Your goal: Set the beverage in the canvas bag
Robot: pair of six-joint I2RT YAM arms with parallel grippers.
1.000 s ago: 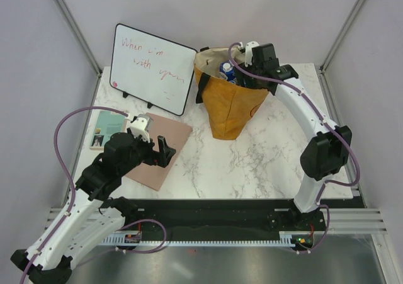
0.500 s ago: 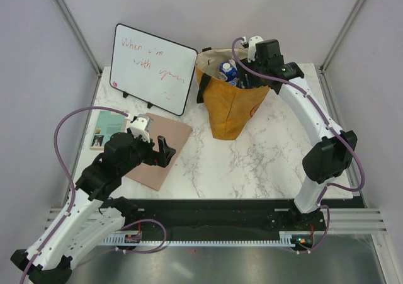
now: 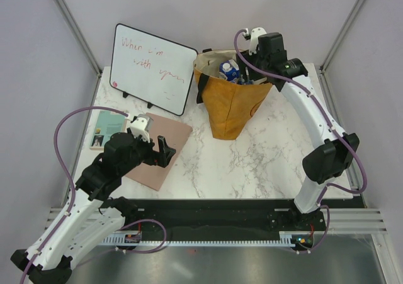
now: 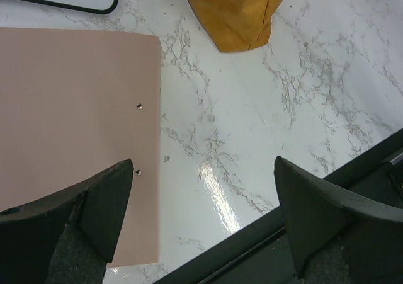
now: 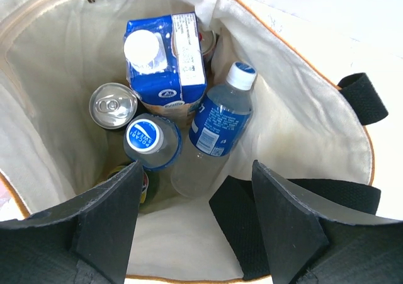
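right claw (image 5: 196, 170): jaws apart, empty (hovering over canvas bag (image 5: 296, 107)) | left claw (image 4: 203, 164): apart, empty

Red handwriting on the whiteboard (image 3: 153, 68) reading "When I'm" over "with you", further red marks below it unreadable, "POCARI SWEAT" in white on the blue bottle cap (image 5: 144, 135), fine print on the blue carton (image 5: 167, 60) too small to read, likewise the blue label of the clear bottle (image 5: 219, 123)

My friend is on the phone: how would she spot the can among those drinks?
Look into the mustard-brown bag beside the whiteboard. The can stands beside the blue carton; unlike the capped bottles, its top is silver with a pull tab.
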